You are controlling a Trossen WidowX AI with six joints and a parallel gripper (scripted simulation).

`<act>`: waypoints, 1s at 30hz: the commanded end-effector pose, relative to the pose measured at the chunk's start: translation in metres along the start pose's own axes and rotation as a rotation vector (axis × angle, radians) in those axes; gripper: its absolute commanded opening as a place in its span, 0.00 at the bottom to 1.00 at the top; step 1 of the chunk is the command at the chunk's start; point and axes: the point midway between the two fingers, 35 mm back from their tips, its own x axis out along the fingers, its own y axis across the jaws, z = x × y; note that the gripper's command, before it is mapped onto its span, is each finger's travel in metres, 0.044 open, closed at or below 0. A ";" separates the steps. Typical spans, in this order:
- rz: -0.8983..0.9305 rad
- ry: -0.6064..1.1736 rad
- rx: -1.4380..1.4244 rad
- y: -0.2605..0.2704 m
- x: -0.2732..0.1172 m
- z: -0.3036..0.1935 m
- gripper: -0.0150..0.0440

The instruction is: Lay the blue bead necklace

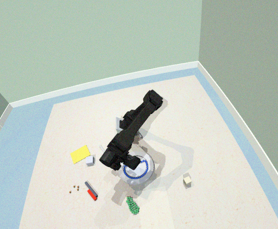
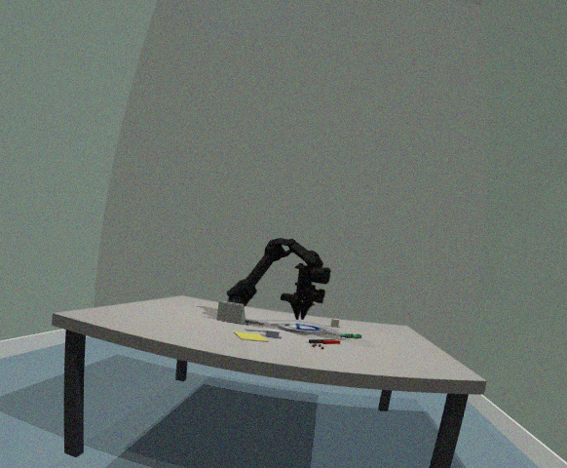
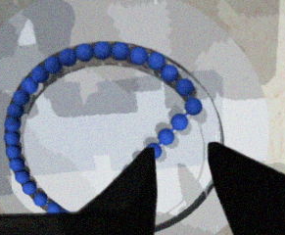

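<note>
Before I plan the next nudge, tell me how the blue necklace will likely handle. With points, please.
The blue necklace (image 1: 134, 178) (image 2: 308, 328) (image 3: 102, 50) is probably floppy, bending sharply where it leaves the groove. Its round beads may roll or slip under a push.

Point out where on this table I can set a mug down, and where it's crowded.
Bare patches: between the round bead board and cream cube; also right of the green beads in the top view. Crowded: the left side, with yellow sheet, pale block and red-and-dark bar.

The tool (image 2: 300, 318) (image 3: 180, 153) points downward, its fingers parted.
</note>
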 end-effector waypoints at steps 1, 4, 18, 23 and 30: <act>-0.006 -0.003 0.234 -0.011 -0.005 0.011 0.46; -0.006 -0.003 0.234 -0.011 -0.005 0.011 0.46; -0.004 -0.014 0.226 -0.010 0.007 0.013 0.46; -0.005 -0.011 0.228 -0.010 0.015 0.013 0.46; -0.005 -0.006 0.231 -0.011 0.026 0.012 0.46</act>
